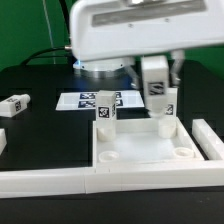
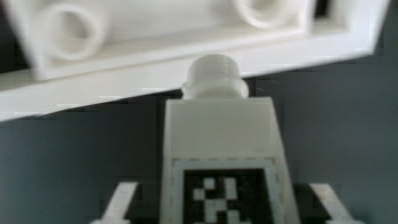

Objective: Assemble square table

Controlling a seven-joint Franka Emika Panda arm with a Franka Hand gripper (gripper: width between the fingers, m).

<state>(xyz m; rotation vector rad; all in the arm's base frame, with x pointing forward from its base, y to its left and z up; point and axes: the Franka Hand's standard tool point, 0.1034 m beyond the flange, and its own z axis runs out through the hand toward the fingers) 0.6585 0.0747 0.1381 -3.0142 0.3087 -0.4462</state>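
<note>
The pincer is closed on a held leg block, which hangs upright in front of the far corner of the square top on the exterior view's right. In the wrist view the pincer clamps the same held leg block from both sides. Both of its fingers show at the block's flanks, and the block's black-and-white tag faces the camera. The block's round peg points away from the camera and overlaps the raised rim of the square top. The top lies flat on the dark table, just behind the long barrier wall. Four leg blocks can be counted in the exterior view. One is in the pincer. Two are standing leg blocks, upright at the top's far corners. One is the loose leg block, lying on its side on the table, well apart on the exterior view's left. There is one square top, and two of its round sockets show open along its near side. The wrist view also shows two sockets. One marker board lies flat on the table beyond the top.
</note>
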